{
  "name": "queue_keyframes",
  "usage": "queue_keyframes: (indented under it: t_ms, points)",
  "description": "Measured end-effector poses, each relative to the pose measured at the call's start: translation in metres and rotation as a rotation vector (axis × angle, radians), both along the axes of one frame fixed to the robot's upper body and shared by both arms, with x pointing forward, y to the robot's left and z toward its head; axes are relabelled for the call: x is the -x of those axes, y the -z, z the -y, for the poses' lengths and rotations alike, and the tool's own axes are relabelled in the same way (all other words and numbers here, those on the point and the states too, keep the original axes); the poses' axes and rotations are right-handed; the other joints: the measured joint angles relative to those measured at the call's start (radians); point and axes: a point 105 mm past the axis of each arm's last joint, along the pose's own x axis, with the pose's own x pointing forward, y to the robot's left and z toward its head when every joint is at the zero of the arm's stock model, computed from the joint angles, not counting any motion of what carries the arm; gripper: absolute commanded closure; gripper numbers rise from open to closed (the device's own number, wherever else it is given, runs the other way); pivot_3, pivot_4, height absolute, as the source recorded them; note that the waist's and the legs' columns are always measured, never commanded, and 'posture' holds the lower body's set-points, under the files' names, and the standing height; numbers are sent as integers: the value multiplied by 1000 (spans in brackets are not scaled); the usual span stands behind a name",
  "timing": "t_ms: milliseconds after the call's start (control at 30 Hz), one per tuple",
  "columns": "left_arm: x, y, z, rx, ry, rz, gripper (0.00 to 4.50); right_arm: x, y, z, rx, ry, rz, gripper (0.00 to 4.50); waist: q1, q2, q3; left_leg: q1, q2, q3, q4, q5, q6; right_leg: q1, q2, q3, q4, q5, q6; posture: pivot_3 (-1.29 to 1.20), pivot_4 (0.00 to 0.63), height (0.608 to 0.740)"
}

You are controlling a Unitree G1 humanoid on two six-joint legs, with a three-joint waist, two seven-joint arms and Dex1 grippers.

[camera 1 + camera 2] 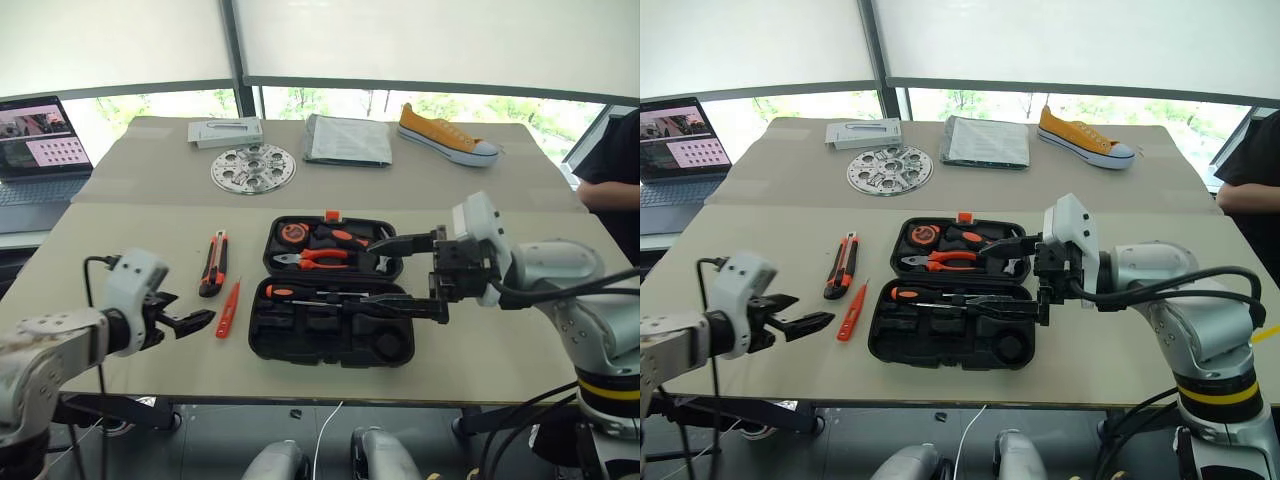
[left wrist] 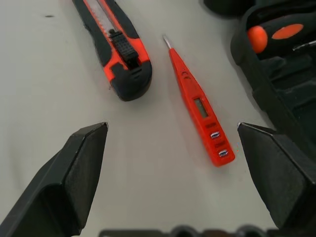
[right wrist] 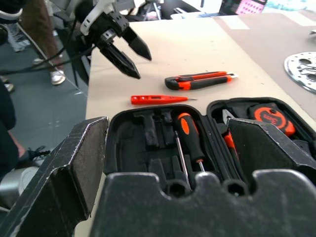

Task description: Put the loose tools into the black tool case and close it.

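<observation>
the black tool case (image 1: 330,320) lies open mid-table with two screwdrivers (image 3: 190,136) seated, while the utility knife (image 1: 213,263) and tester screwdriver (image 1: 228,309) remain loose beside it; left gripper (image 1: 190,323) and right gripper (image 1: 400,275) both open, empty.

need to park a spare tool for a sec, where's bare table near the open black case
Bare beige tabletop lies right of the open black plastic tool case, under the right claw. Another free strip runs between the case and the round perforated metal disc. Left of the case is crowded: the slim orange tester screwdriver, the orange-black utility knife and the open left claw.
</observation>
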Motion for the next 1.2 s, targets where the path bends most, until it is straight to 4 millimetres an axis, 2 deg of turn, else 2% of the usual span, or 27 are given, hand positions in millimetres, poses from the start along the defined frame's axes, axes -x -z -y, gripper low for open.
queue_keyframes:
  t_ms: [133, 400, 667, 733, 767, 800, 900, 933, 1000, 1067, 1200]
  points:
    - [-5, 16, 5, -37, -14, -98, 0, 5, 7, -2, 3, 11, -8, 36, -4, 0, 0, 1, 0, 0, 0, 0, -6, 0, 0, 0, 0, 0, 0, 0, 150, 740]
    - [-30, 24, 21, -52, -38, -115, 0, 10, 8, -3, 1, 31, 9, 36, 7, 0, 0, 2, 0, 0, 0, 1, -10, 1, 0, 0, 1, 0, -2, 0, 150, 740]
    - [-40, 27, 33, -90, -24, -115, 0, 26, 9, -6, 16, -25, -6, 36, 17, 1, 0, 7, -1, 0, -1, 1, -11, 6, -1, 1, 1, 0, -1, 0, 150, 740]
    - [-42, 31, 34, -100, -24, -117, 521, 31, 11, -5, 25, -43, -18, 0, 20, 2, -1, 12, -1, -1, -2, 0, -13, 12, -1, 1, 0, 0, -1, 0, 150, 740]
    - [-43, 32, 33, -106, -27, -114, 631, 34, 12, -5, 29, -54, -25, 0, 21, 2, -1, 13, -1, -2, -2, -1, -14, 14, -1, 1, -1, 0, -1, 0, 150, 740]
    - [-44, 33, 33, -105, -30, -113, 1126, 35, 12, -5, 33, -60, -27, 0, 21, 2, -1, 14, -1, -2, -2, -1, -14, 16, -1, 1, -2, -1, 0, 0, 150, 740]
    - [-49, 34, 30, -104, -47, -101, 2098, 40, 10, -6, 36, -80, -26, 0, 27, 3, -2, 15, -1, -2, -2, -1, -14, 17, -1, 1, -2, -1, 1, 0, 150, 740]
    - [-50, 34, 29, -104, -49, -97, 2593, 40, 10, -6, 38, -81, -27, 0, 30, 3, -2, 15, -1, -2, -2, -1, -14, 17, -1, 1, -2, -1, 1, 0, 150, 740]
    - [-52, 33, 27, -103, -56, -94, 3155, 40, 10, -6, 35, -78, -30, 0, 34, 3, -2, 15, -1, -2, -2, -1, -14, 17, -1, 1, -2, -1, 1, 0, 150, 740]
    - [-52, 31, 24, -97, -66, -91, 4022, 41, 13, -4, 41, -70, -39, 0, 35, 3, -2, 14, -1, -3, -2, -1, -14, 16, -1, 1, -2, -1, 1, 0, 150, 740]
    - [-44, 27, 17, -76, -48, -124, 4092, 42, 16, 0, 52, -53, -50, 0, 28, 2, -1, 11, -1, -3, -2, -1, -13, 12, -1, 1, -2, -1, 1, 0, 150, 740]
